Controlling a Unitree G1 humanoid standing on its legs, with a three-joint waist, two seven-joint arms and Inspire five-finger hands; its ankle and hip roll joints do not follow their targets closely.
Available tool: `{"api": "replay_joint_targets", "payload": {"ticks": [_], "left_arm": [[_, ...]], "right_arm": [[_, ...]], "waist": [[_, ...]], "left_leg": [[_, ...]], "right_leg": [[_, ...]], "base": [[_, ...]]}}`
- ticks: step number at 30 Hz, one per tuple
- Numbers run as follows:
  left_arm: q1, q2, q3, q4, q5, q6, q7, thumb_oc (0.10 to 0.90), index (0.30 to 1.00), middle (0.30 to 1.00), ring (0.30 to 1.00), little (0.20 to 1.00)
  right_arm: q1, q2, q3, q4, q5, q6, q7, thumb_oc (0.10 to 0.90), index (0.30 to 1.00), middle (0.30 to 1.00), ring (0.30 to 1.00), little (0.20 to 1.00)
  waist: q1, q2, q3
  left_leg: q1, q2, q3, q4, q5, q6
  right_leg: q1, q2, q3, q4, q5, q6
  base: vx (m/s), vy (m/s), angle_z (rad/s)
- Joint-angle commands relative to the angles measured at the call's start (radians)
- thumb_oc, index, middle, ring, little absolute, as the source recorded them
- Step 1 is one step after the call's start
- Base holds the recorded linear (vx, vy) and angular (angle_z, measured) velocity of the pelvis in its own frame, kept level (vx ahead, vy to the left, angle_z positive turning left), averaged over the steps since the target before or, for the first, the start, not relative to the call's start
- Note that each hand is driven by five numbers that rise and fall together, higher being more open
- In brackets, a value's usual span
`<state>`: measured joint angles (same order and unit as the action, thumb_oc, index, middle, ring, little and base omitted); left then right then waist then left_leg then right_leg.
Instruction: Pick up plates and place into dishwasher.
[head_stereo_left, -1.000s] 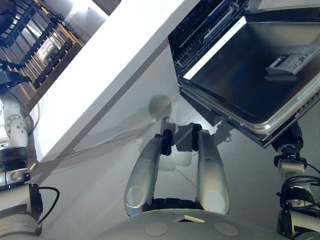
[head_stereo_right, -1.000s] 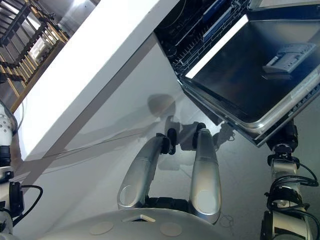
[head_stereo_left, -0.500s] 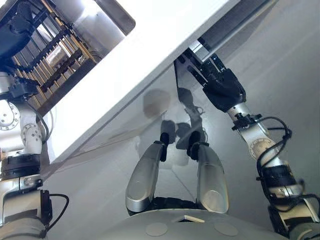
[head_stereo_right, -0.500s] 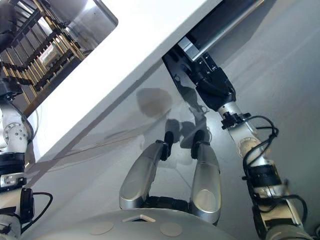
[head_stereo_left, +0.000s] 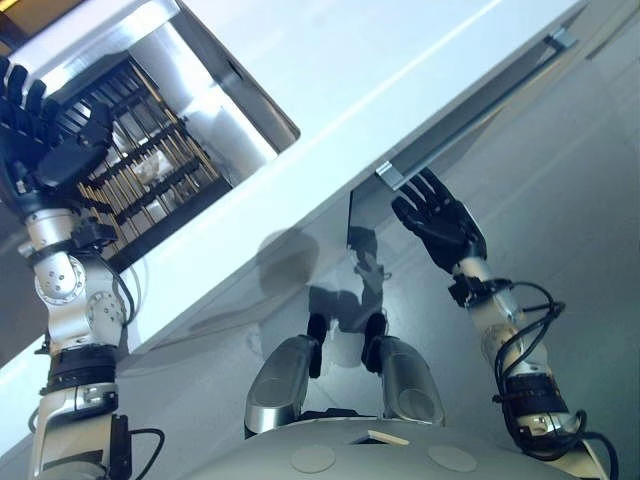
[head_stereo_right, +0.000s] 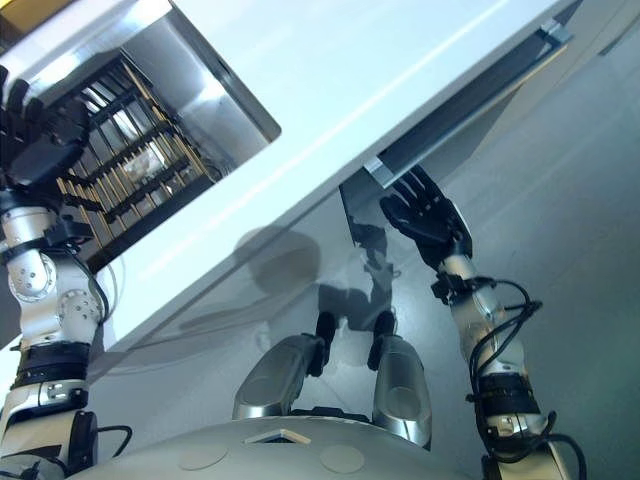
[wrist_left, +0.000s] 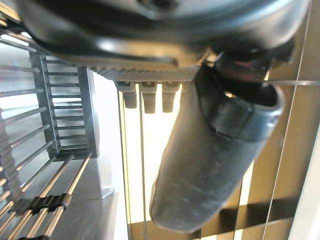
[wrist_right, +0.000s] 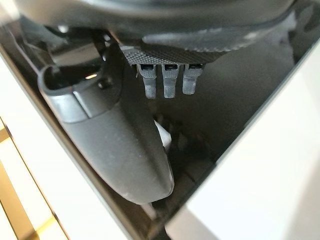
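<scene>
A dark wire dish rack (head_stereo_left: 140, 190) sits inside the steel sink (head_stereo_left: 215, 90) set in the white tabletop (head_stereo_left: 380, 80); whether plates stand in it cannot be told. The left hand (head_stereo_left: 50, 140) is raised beside the rack, fingers straight and empty. The right hand (head_stereo_left: 440, 222) reaches under the tabletop edge near a long metal bar handle (head_stereo_left: 470, 110), fingers spread, holding nothing

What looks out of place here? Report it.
Nothing looks spilled, broken or askew. The sink in the white counter holds a dark rack sitting level. The left hand hangs open above the rack, the right hand open by the handle under the counter edge. Neither hand holds a plate.
</scene>
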<state>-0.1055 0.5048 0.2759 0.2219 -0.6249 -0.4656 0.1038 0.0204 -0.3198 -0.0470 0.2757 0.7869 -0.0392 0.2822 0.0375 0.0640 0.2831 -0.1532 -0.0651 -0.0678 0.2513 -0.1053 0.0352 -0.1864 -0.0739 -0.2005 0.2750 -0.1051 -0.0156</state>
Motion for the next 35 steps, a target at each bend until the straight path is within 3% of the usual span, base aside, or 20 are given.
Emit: {"api": "replay_joint_targets", "payload": {"ticks": [1, 10, 13, 15, 17, 21, 28, 30, 35], "left_arm": [[0.100, -0.067, 0.008, 0.013, 0.018, -0.127, -0.067, 0.800, 0.900, 0.900, 0.900, 0.900], [0.079, -0.087, -0.020, 0.075, 0.042, -0.069, -0.114, 0.800, 0.900, 0.900, 0.900, 0.900], [0.060, -0.088, -0.023, 0.094, 0.014, -0.021, -0.127, 0.800, 0.900, 0.900, 0.900, 0.900], [0.050, -0.098, -0.028, 0.108, -0.014, 0.015, -0.147, 0.800, 0.900, 0.900, 0.900, 0.900], [0.047, -0.104, -0.037, 0.110, -0.039, 0.044, -0.149, 0.800, 0.900, 0.900, 0.900, 0.900], [0.043, -0.109, -0.037, 0.128, -0.065, 0.057, -0.155, 0.800, 0.900, 0.900, 0.900, 0.900], [0.028, -0.108, -0.037, 0.140, -0.102, 0.085, -0.161, 0.800, 0.900, 0.900, 0.900, 0.900], [0.021, -0.108, -0.037, 0.141, -0.116, 0.095, -0.162, 0.800, 0.900, 0.900, 0.900, 0.900], [0.021, -0.114, -0.039, 0.148, -0.104, 0.104, -0.186, 0.800, 0.900, 0.900, 0.900, 0.900]], "right_arm": [[0.015, 0.035, -0.041, 0.024, -0.076, -0.110, 0.066, 0.800, 0.900, 0.900, 0.900, 0.900], [0.076, 0.044, -0.052, 0.382, -0.234, -0.133, -0.045, 0.800, 0.900, 0.900, 0.900, 0.900], [0.064, 0.027, -0.072, 0.516, -0.322, -0.143, -0.089, 0.800, 0.900, 0.900, 0.900, 0.900], [0.055, 0.007, -0.068, 0.593, -0.450, -0.155, -0.147, 0.800, 0.900, 0.900, 0.900, 0.900], [0.045, -0.009, -0.053, 0.656, -0.509, -0.135, -0.162, 0.800, 0.900, 0.900, 0.900, 0.900], [0.032, -0.027, -0.042, 0.741, -0.618, -0.126, -0.180, 0.800, 0.900, 0.900, 0.900, 0.900], [0.026, -0.038, 0.009, 0.888, -0.786, -0.053, -0.108, 0.800, 0.900, 0.900, 0.900, 0.900], [0.028, -0.036, 0.024, 0.907, -0.815, -0.058, -0.079, 0.800, 0.900, 0.900, 0.900, 0.900], [0.040, -0.024, 0.036, 0.916, -0.812, -0.035, -0.055, 0.800, 0.900, 0.900, 0.900, 0.900]], "waist": [[-0.008, -0.039, -0.057], [-0.029, -0.033, -0.134], [-0.027, -0.030, -0.155], [-0.026, -0.029, -0.167], [-0.023, -0.030, -0.175], [-0.019, -0.030, -0.186], [-0.018, -0.030, -0.205], [-0.019, -0.031, -0.208], [-0.025, -0.031, -0.217]], "left_leg": [[0.057, -0.021, 0.061, -0.178, 0.044, 0.014], [0.152, -0.005, 0.058, -0.267, 0.057, -0.010], [0.176, -0.001, 0.057, -0.290, 0.060, -0.018], [0.187, -0.001, 0.058, -0.291, 0.056, -0.022], [0.195, 0.000, 0.061, -0.286, 0.051, -0.025], [0.208, -0.001, 0.063, -0.284, 0.044, -0.026], [0.223, 0.004, 0.067, -0.285, 0.039, -0.025], [0.226, 0.005, 0.067, -0.282, 0.036, -0.024], [0.234, 0.006, 0.070, -0.285, 0.034, -0.022]], "right_leg": [[0.037, 0.032, 0.036, -0.049, -0.036, 0.061], [0.145, 0.052, 0.042, -0.142, -0.031, 0.061], [0.176, 0.060, 0.046, -0.175, -0.025, 0.062], [0.193, 0.063, 0.049, -0.197, -0.020, 0.061], [0.209, 0.067, 0.050, -0.217, -0.014, 0.060], [0.229, 0.072, 0.054, -0.237, -0.010, 0.058], [0.247, 0.080, 0.065, -0.247, -0.014, 0.056], [0.250, 0.082, 0.069, -0.246, -0.016, 0.056], [0.255, 0.088, 0.077, -0.248, -0.017, 0.054]], "base": [[0.03, 0.005, -0.02], [0.01, -0.010, 0.04], [0.00, -0.039, 0.13], [0.00, -0.041, 0.06], [0.01, -0.045, 0.03], [0.01, -0.027, -0.01], [0.01, -0.035, 0.00], [0.01, -0.041, 0.00], [0.00, -0.015, 0.00]]}}
